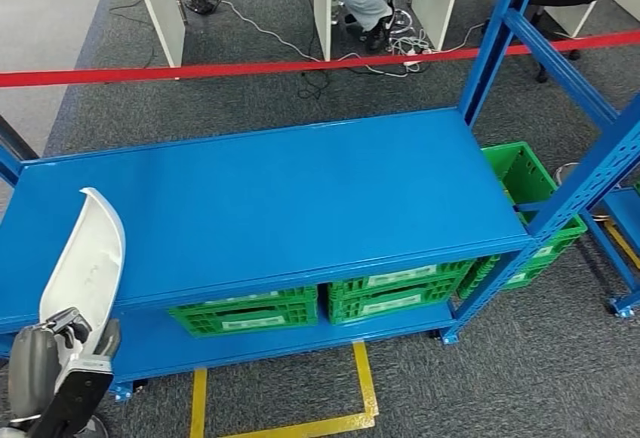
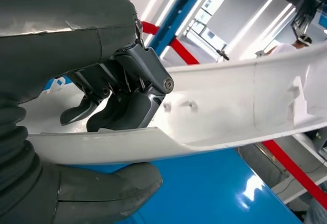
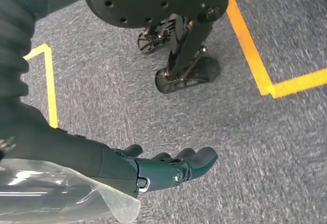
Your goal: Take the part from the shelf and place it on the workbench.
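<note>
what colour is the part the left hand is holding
White: the part gripped by the left hand shows best in the head view.

I see grey carpet floor [image 1: 543, 368], yellow floor tape [image 1: 366, 383], red barrier tape [image 1: 226, 70], white desk legs [image 1: 158, 8], green crates [image 1: 249, 310]

The head camera is looking forward and down over the blue shelf [image 1: 256, 203]. The left wrist camera is sitting close behind the left hand [image 2: 115, 88], sharing that shelf. The right wrist camera is facing the floor [image 3: 250, 147].
</note>
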Robot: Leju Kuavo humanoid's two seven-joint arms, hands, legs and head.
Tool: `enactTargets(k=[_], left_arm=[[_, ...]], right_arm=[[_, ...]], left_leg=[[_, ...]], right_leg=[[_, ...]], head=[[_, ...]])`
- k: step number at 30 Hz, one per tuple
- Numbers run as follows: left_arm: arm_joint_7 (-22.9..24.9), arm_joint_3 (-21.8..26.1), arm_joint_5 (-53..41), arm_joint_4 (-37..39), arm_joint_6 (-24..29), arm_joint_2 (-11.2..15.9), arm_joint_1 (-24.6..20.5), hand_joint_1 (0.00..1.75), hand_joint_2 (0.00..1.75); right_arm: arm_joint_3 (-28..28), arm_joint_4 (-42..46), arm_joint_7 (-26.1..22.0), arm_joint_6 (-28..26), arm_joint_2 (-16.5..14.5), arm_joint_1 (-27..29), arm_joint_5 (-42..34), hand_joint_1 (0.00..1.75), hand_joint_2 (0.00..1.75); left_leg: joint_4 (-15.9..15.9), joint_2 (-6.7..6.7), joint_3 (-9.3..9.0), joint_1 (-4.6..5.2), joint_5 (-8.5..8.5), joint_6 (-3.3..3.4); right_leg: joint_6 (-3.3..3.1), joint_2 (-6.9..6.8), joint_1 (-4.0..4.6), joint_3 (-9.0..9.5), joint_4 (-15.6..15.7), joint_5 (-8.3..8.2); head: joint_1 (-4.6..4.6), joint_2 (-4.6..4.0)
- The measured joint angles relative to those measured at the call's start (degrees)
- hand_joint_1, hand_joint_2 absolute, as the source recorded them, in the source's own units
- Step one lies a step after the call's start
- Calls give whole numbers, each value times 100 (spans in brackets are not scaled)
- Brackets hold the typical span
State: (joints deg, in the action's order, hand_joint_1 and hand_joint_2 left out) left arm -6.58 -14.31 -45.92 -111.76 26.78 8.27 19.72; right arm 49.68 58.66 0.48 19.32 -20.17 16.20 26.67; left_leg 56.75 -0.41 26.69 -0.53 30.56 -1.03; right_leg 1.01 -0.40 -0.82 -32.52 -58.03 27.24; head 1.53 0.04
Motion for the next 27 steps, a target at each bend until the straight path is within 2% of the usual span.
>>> enactTargets(k=[2,3,4,5,7,8,9,10,11,12,13,14,15,17,18,19,20,22,23,24,25,26,27], left_arm=[[-2,-29,11,-4,9,-1,2,175,175],[-2,-42,17,-5,10,-1,2,175,175],[-2,-53,26,-8,12,-1,1,175,175],[-2,-62,40,-11,13,-1,3,175,175],[-3,-74,99,-18,19,-1,10,175,175],[-5,-83,139,-20,22,-1,13,175,175],[-8,-92,178,-21,26,-1,16,175,175],[-12,-100,214,-22,30,-1,21,175,175],[-17,-106,240,-24,35,-1,28,175,175],[-21,-111,255,-31,41,-1,37,175,175],[-25,-116,261,-42,51,-1,48,175,175],[-27,-121,256,-58,62,-1,57,175,175],[-28,-126,244,-73,71,-1,64,175,175],[-29,-139,224,-98,81,2,75,175,175],[-29,-145,219,-106,82,5,86,175,175],[-29,-151,218,-114,84,9,96,175,175],[-28,-155,218,-119,85,13,103,175,175],[-28,-167,218,-122,85,15,107,175,175],[-27,-173,218,-122,86,15,107,175,175],[-22,-178,216,-122,90,15,107,175,175],[-14,-182,213,-123,95,14,107,175,175],[-6,-184,209,-128,101,14,108,175,175],[1,-186,204,-134,107,13,108,175,175]], right_arm=[[-74,64,23,15,0,50,-47,0,175],[-99,87,35,19,0,74,-74,0,175],[-121,107,53,19,0,99,-122,0,175],[-145,124,79,20,0,122,-192,0,175],[-210,166,142,22,0,169,-368,0,175],[-247,186,164,23,0,193,-451,0,175],[-288,207,180,22,0,221,-535,0,175],[-331,228,191,16,0,252,-615,0,175],[-378,251,198,5,0,281,-695,0,175],[-427,279,199,-14,1,304,-772,0,175],[-472,309,190,-34,1,318,-827,0,175],[-513,334,171,-59,1,325,-859,0,175],[-550,355,147,-88,1,334,-869,0,175],[-612,371,107,-142,-1,367,-849,0,175],[-638,376,97,-160,-1,381,-840,0,175],[-658,385,91,-173,-2,394,-833,0,175],[-676,392,87,-181,-2,403,-820,0,175],[-711,403,86,-242,-2,417,-704,0,175],[-732,404,83,-295,-2,421,-593,0,175],[-747,405,51,-385,-2,420,-451,0,175],[-760,406,-4,-493,-3,413,-300,0,175],[-767,405,-57,-580,-6,398,-185,0,175],[-768,403,-94,-635,-9,376,-102,0,175]], left_leg=[[-30,10,63,5,-53,82],[-41,21,102,3,-97,139],[-56,32,146,-2,-148,196],[-64,44,201,-3,-200,240],[-55,51,327,22,-297,279],[-49,54,393,36,-343,285],[-43,57,455,52,-388,288],[-36,57,512,67,-429,288],[-30,56,563,82,-469,284],[-22,55,604,94,-507,274],[-13,55,638,109,-545,255],[-6,57,663,116,-586,229],[-3,61,681,117,-626,196],[0,62,704,101,-690,126],[31,56,729,92,-641,92],[140,50,773,83,-488,58],[350,45,838,71,-241,23],[1012,43,974,39,336,-43],[1327,43,1001,23,484,-69],[1511,43,967,8,492,-90],[1514,44,855,-6,375,-103],[1304,45,657,-18,190,-110],[940,44,394,-30,38,-113]], right_leg=[[78,7,-10,-34,1,-44],[108,12,-18,-80,-47,24],[129,19,-22,-149,-186,182],[142,25,-26,-248,-443,425],[158,28,-23,-459,-1167,923],[161,28,-23,-510,-1455,1037],[154,28,-22,-478,-1571,1021],[137,28,-19,-339,-1468,896],[107,29,-11,-97,-1161,723],[61,29,5,206,-724,595],[22,28,18,506,-275,531],[-10,30,35,713,64,523],[-31,31,50,811,261,550],[-66,28,54,780,343,516],[-102,17,46,734,353,469],[-142,2,35,683,364,411],[-174,-15,21,618,374,346],[-200,-39,26,476,362,235],[-196,-48,27,414,348,181],[-188,-55,27,344,324,128],[-176,-59,26,269,292,79],[-160,-60,22,197,251,37],[-140,-59,20,119,206,4]], head=[[2,0],[7,0],[15,0],[22,0],[33,0],[32,0],[31,0],[31,0],[31,0],[31,0],[27,0],[24,0],[23,0],[27,0],[27,0],[18,0],[9,0],[-9,0],[-9,0],[-9,0],[-10,0],[-10,0],[-11,0]])
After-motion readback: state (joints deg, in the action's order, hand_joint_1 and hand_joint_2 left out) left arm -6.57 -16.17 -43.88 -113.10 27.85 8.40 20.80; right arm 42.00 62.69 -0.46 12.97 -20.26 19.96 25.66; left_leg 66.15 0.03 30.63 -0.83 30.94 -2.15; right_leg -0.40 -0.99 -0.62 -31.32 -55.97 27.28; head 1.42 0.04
